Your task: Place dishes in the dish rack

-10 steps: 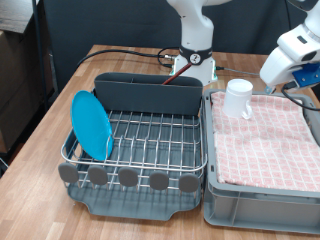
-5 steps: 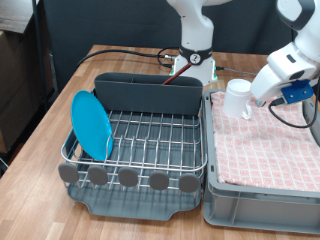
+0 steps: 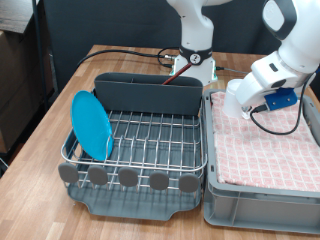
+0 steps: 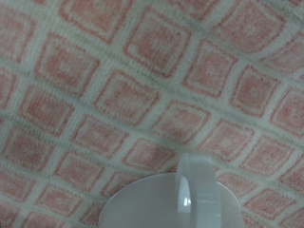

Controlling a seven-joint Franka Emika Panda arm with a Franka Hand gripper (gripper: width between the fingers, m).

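Plate [image 3: 92,125]: stands on edge in the dish rack [image 3: 150,140], at the exterior view's left; this item is judged done. Mug [image 3: 237,97]: rests on the pink checked cloth [image 3: 265,140] lining the grey bin [image 3: 262,200], just beside the rack's tall compartment [image 3: 150,93]; not yet racked. The wooden spoon is partly visible. End effector [image 3: 250,100]: directly at the mug, its fingers hidden by the white wrist housing, so its opening cannot be told. The wrist view shows the mug rim and handle [image 4: 195,185] close below. The wooden surface [image 3: 40,150] carries rack and bin.
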